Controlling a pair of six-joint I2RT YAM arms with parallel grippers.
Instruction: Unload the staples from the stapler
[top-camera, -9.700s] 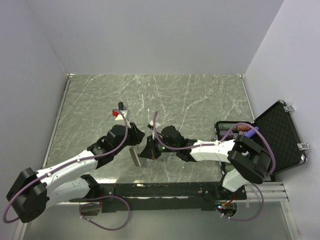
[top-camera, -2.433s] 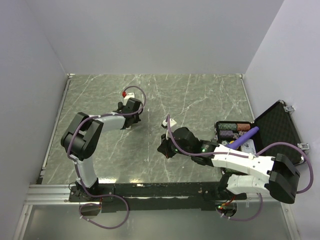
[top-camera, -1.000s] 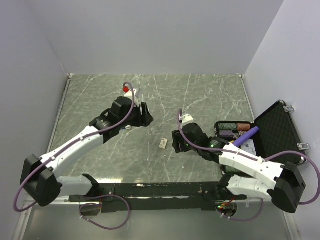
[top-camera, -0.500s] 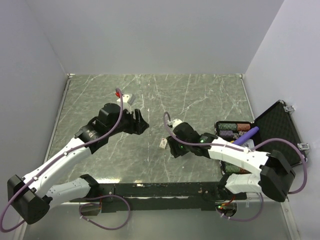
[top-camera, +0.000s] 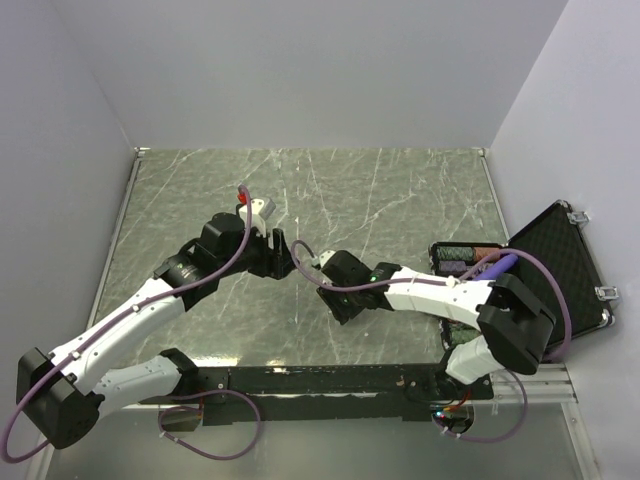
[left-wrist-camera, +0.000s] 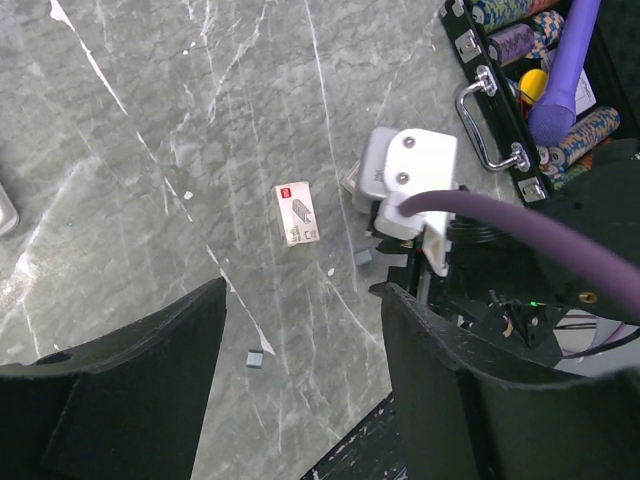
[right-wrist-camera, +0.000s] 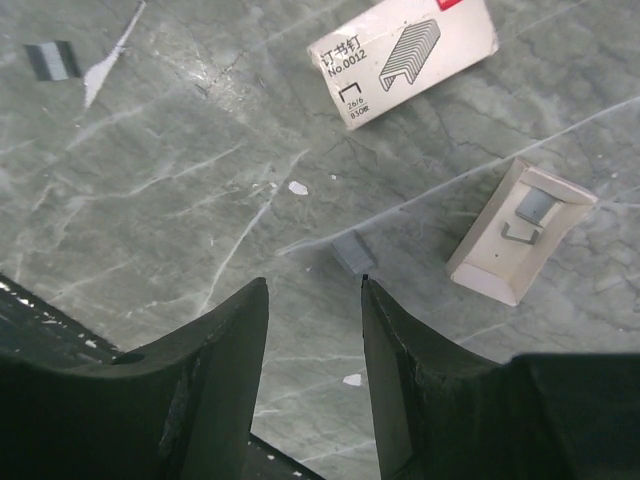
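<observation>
The blue stapler does not show in any view. My right gripper is open and empty, low over the table, in the top view near the middle front. Just beyond its fingertips lies a short grey staple strip. A white staple box and a small white inner tray holding a few staples lie further out. My left gripper is open and empty, higher up, in the top view just left of the right one. It looks down on the staple box and a loose staple piece.
An open black case with poker chips and a purple tool stands at the right, also in the left wrist view. Another staple piece lies left of the right gripper. A pale grey object touches the left wrist view's left edge.
My right gripper has moved down over the staple box, which it now hides in the top view. My left gripper has risen.
</observation>
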